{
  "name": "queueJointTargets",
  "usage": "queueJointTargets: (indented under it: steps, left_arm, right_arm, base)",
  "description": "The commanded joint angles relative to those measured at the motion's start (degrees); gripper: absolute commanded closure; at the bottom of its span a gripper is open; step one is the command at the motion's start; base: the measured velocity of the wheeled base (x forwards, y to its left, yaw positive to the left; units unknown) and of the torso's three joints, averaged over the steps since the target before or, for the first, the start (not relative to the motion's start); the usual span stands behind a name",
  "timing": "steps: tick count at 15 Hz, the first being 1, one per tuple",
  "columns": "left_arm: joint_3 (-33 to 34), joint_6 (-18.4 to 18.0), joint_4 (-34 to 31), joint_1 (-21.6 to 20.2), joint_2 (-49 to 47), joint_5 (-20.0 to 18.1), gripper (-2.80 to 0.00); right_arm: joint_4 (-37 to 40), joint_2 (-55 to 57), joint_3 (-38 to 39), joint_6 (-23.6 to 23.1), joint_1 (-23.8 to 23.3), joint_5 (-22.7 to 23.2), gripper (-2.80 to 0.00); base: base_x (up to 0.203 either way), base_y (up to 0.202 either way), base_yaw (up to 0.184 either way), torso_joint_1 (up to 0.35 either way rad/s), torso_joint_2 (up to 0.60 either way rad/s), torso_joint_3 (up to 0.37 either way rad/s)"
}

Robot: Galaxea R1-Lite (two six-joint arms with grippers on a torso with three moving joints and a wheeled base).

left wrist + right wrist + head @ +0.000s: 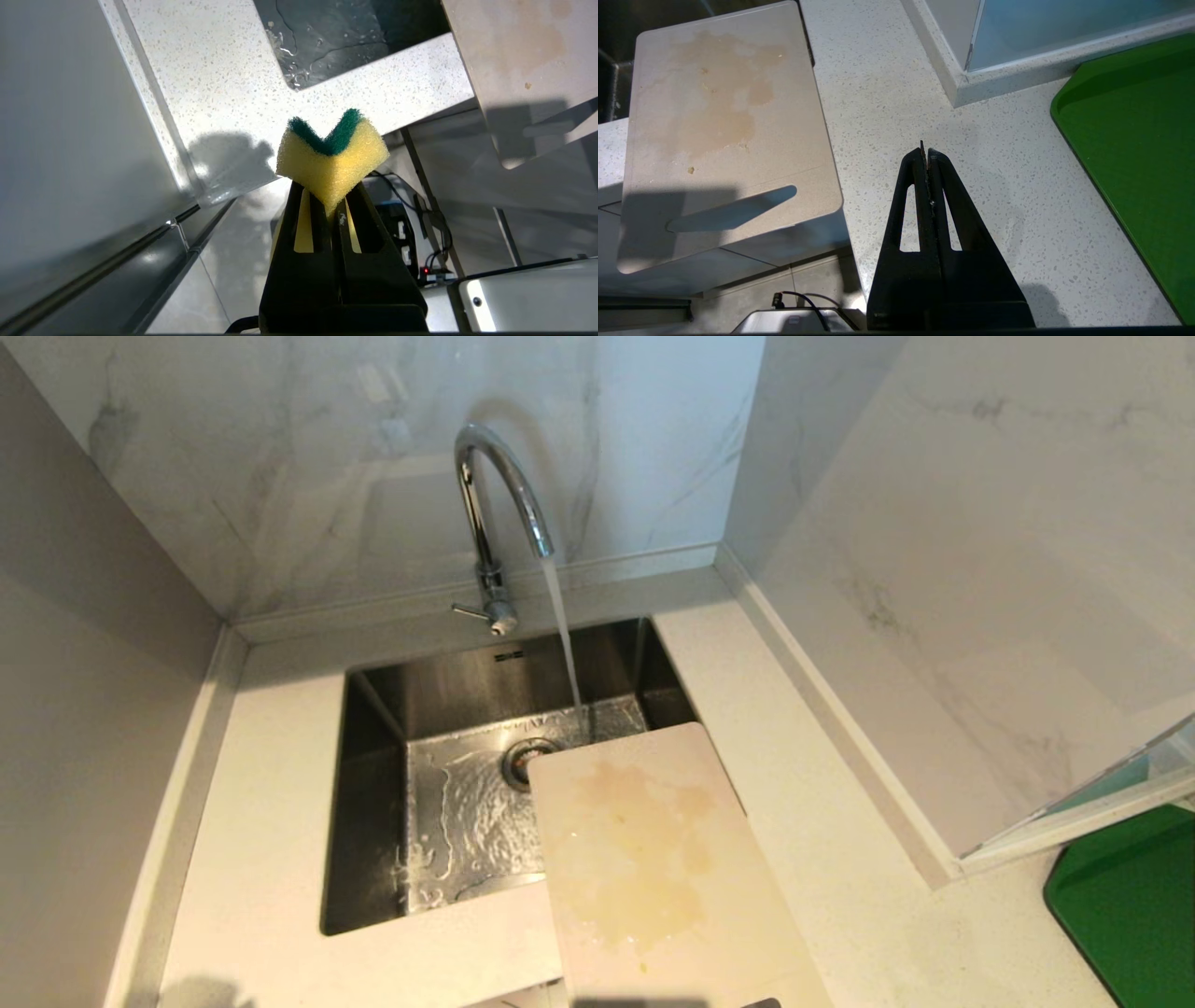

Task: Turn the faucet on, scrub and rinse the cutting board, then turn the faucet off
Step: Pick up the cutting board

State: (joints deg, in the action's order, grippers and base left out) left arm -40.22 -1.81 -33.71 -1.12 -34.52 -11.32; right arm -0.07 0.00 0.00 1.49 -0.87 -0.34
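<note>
Head view: faucet running, stained cutting board overhanging our sink.
Our left claw grasps a folded sponge, well above the bench top; right claw clenched, empty.

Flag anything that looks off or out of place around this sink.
The cutting board sits askew, one end over the sink, the other jutting past the counter edge, yellowish-brown stains across it. The faucet runs onto the basin floor, missing the board.

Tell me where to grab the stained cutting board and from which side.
Judging by its pose, grip the cutting board at the slot-handle end, coming from the robot's side: that end overhangs the counter edge, while the far end juts over the sink.
</note>
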Motion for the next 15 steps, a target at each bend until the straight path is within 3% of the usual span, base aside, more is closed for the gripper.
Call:
queueJointTargets:
  steps: [1,6,13,15]
  left_arm:
    - [7.4,0.2,3.6,0.0,8.0,0.5,0.00]
    - [20.2,0.2,15.5,0.1,14.7,5.5,0.00]
    - [33.6,-3.2,23.8,-0.5,21.9,7.1,0.00]
    - [38.1,-3.2,29.1,-0.8,22.7,9.5,0.00]
  right_arm:
    - [0.0,0.0,0.0,0.0,0.1,0.0,0.00]
    - [0.0,0.0,0.0,0.0,0.0,0.0,0.00]
    - [0.0,0.0,0.0,0.0,0.0,0.0,0.00]
    - [0.0,0.0,0.0,0.0,0.0,0.0,0.00]
  base:
    - [0.000,0.000,0.000,0.000,0.00,0.000]
    - [0.000,0.000,0.000,0.000,0.00,0.000]
    - [0.000,0.000,0.000,0.000,0.00,0.000]
    - [0.000,0.000,0.000,0.000,0.00,0.000]
